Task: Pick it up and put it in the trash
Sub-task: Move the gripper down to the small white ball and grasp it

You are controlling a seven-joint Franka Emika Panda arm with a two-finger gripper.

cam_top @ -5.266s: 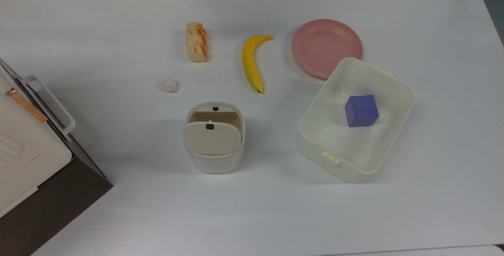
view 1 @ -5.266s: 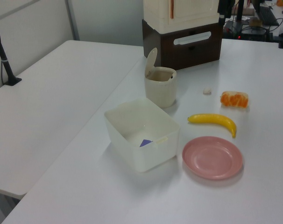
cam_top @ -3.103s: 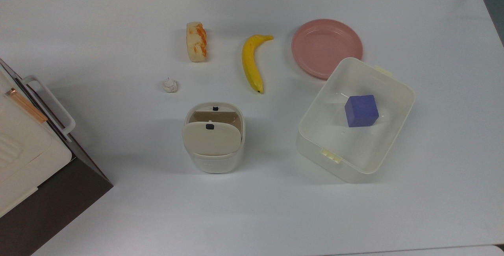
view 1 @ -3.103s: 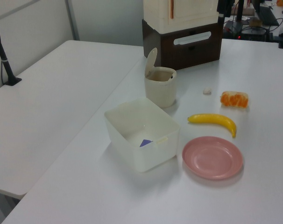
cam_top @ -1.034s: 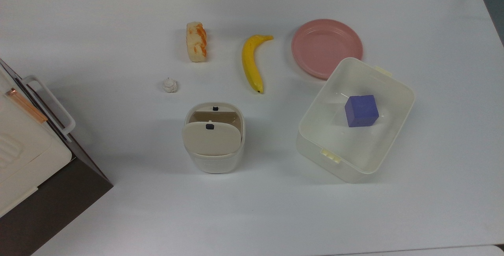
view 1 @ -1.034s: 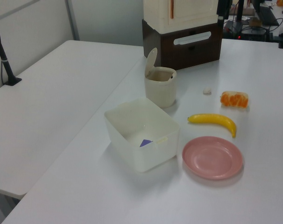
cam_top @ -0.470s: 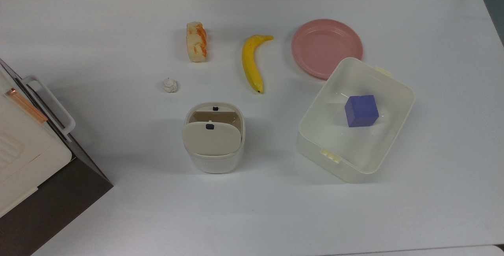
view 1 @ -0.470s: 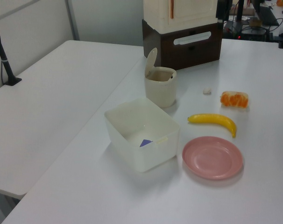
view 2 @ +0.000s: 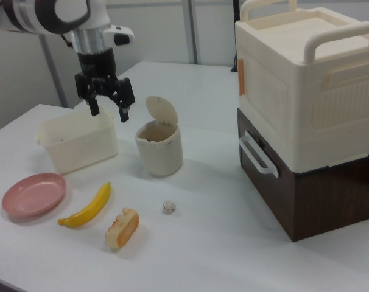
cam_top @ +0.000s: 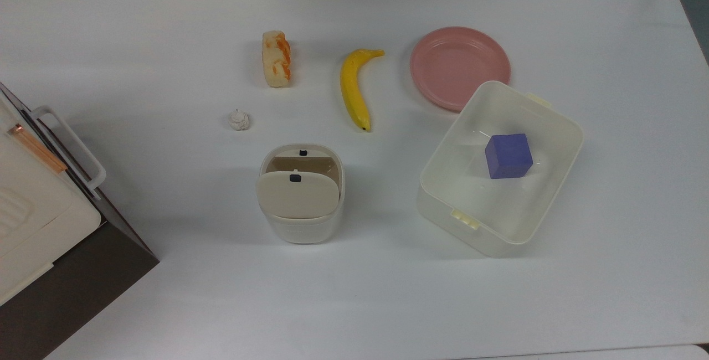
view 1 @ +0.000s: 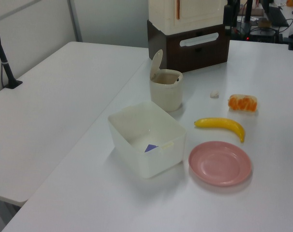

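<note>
White, wrinkly little paper wad point(cam_top: 239, 121) sits alone on the bare white tabletop point(cam_top: 166, 304), lumpy and roundish w/ a small peak on top, greyish creases, far smaller than the fruit nearby. In the right view it point(view 2: 168, 207) lies near the front, just right of the cream-and-orange bread-like chunk point(view 2: 122, 228) and apart from it; the long yellow banana point(view 2: 87, 207) and flat round pink plate point(view 2: 28, 194) lie further to the right view's left. Nothing touches the wad.

Behind it in the right view stands the small cream-white rounded plastic bin point(view 2: 159, 148), its beige swing flap tipped up so the mouth is uncovered; top view shows a black dot on the flap, and the bin point(cam_top: 302, 227) near the wad but clear of it, toward the top view's lower right. Translucent white rectangular tub point(cam_top: 443, 205) sits to the top view's right of the bin, w/ a purple-blue cube point(cam_top: 508, 155) inside. Big cream box on a dark brown base point(view 2: 306, 121) stands at the right view's right.

High up in the right view, the black two-finger gripper point(view 2: 106, 109) hangs nearer the camera than tub and bin, pointing down, fingers spread wide w/ nothing between them, well apart from the wad.
</note>
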